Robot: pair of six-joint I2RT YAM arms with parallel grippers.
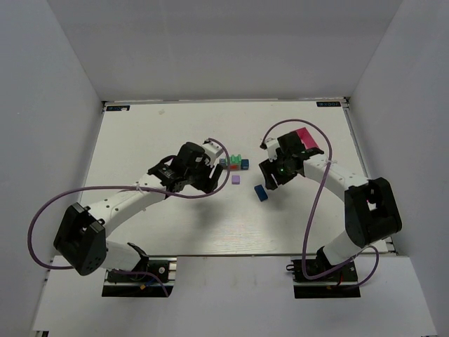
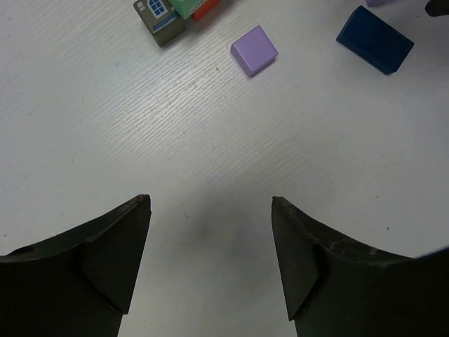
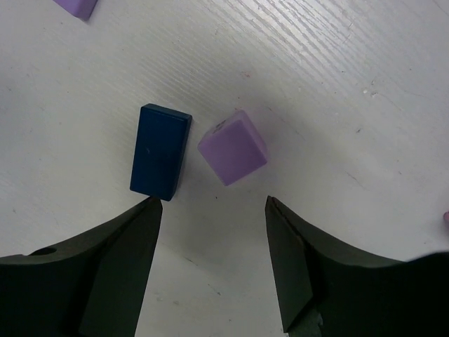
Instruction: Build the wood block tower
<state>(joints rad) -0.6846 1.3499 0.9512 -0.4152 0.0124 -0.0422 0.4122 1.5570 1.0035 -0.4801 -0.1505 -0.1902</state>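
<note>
The wood block tower is a small cluster (image 1: 235, 163) of green, red and blue cubes, with a house-painted block (image 2: 160, 17) at its left. A purple cube (image 2: 254, 50) lies apart, just in front of the cluster. A dark blue oblong block (image 3: 161, 151) lies flat, with a second purple cube (image 3: 233, 147) beside it. My right gripper (image 3: 212, 200) hovers open just short of these two, and nothing is between its fingers. My left gripper (image 2: 210, 200) is open over bare table, short of the first purple cube. Top view: left gripper (image 1: 212, 180), right gripper (image 1: 269, 184).
A pink rectangular box (image 1: 306, 138) lies behind the right gripper at the back right. The white table (image 1: 175, 133) is walled at the back and on both sides. Purple cables loop off both arms.
</note>
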